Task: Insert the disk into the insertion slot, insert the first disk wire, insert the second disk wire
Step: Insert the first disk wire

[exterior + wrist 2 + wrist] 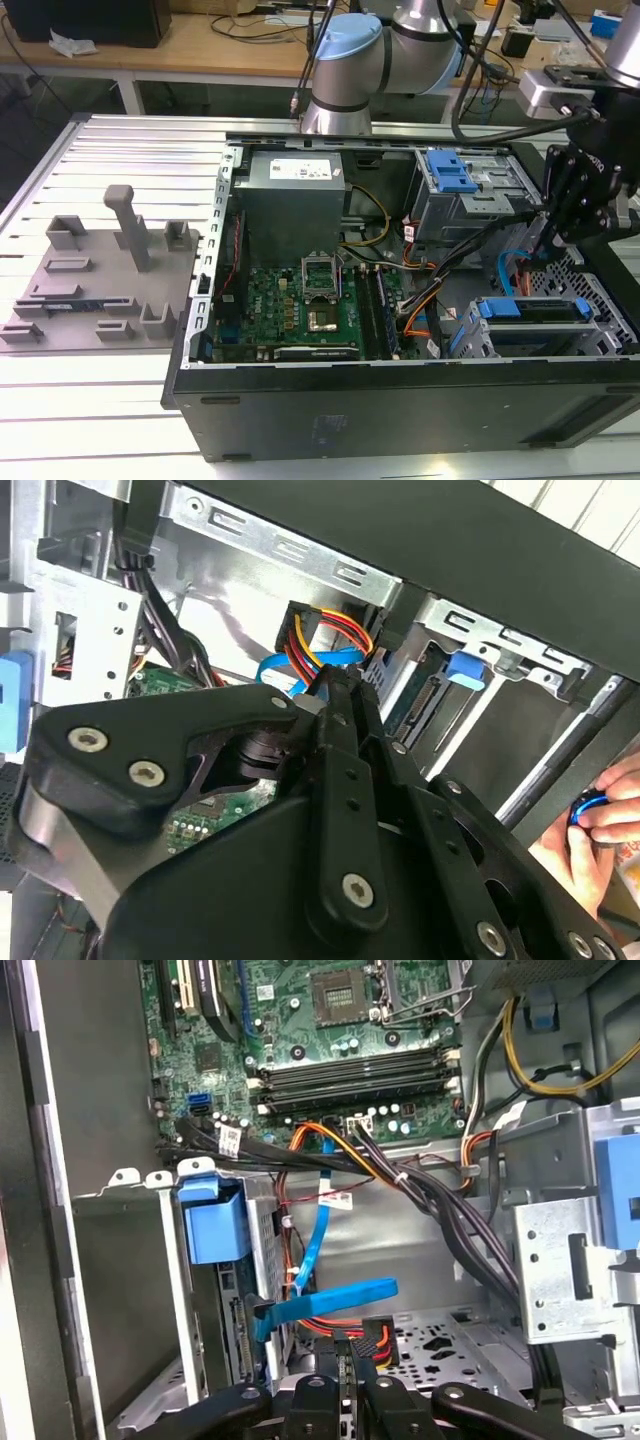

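Note:
The disk [530,312], silver in its blue carrier [213,1225], sits inside the insertion slot [603,297] of the grey perforated cage at the exterior view's right. A flat blue wire [330,1298] runs to the disk's rear edge, and whether it is fully seated I cannot tell. My gripper [347,1360] hangs just behind the disk, shut on the black connector of a wire with red, orange and yellow strands [375,1337]. In the second wrist view the gripper [345,685] holds that connector [318,640] close to the disk's rear port [425,695].
The open case holds a motherboard [300,305], a grey power supply [295,195] and a taller cage with a blue latch [450,170]. Black cable bundles [440,1200] cross beside the gripper. A person's hand [610,815] is outside the case wall. A grey fixture plate [100,270] lies at the exterior view's left.

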Controlling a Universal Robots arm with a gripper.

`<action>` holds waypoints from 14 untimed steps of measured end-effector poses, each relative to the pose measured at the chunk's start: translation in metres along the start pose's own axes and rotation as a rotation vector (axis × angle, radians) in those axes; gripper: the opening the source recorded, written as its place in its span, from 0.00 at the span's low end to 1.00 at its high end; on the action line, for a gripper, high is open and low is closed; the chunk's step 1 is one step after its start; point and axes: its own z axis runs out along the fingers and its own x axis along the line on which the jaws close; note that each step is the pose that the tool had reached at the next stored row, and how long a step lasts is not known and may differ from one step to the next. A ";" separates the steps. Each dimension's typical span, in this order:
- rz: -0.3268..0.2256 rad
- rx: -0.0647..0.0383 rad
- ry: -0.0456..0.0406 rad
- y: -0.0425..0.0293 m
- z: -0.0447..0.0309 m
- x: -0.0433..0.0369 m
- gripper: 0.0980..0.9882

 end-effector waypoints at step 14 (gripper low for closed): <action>-0.063 -0.005 0.0020 -0.0023 -0.0002 -0.0010 0.07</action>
